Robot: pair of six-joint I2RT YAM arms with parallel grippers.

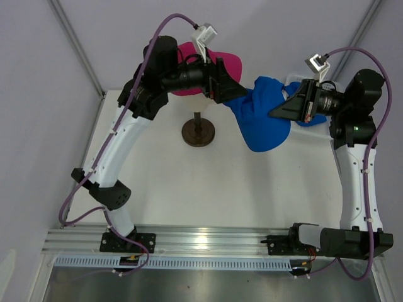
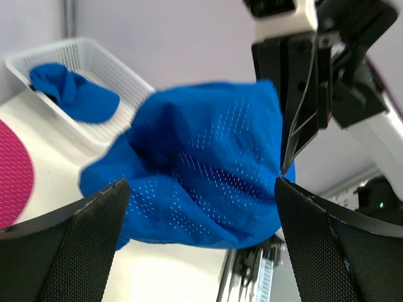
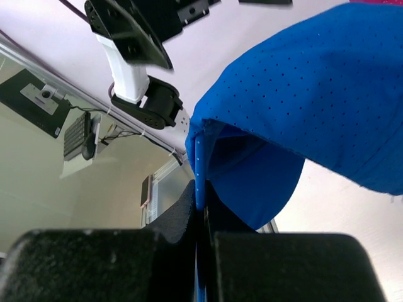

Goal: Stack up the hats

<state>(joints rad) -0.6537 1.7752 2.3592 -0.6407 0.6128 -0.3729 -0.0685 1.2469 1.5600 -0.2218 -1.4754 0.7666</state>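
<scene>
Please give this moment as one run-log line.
right gripper: shut on blue cap, held up | left gripper: open, facing blue cap | pink cap: not yet covered

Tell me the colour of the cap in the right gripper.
The cap is royal blue with tiny perforations, shown best in the right wrist view.

The blue cap (image 1: 264,123) (image 2: 208,170) is royal blue, soft fabric dotted with small vent holes. It hangs crumpled and tilted above the table, with its hollow inside showing in the right wrist view (image 3: 327,94). The right gripper (image 1: 275,113) (image 3: 200,214) pinches a thin edge of it between closed fingers.

The pink cap (image 1: 230,63) (image 2: 12,176) is magenta. It sits at the far side of the table, just beside the blue cap's upper left, and is largely hidden behind the left arm.
</scene>
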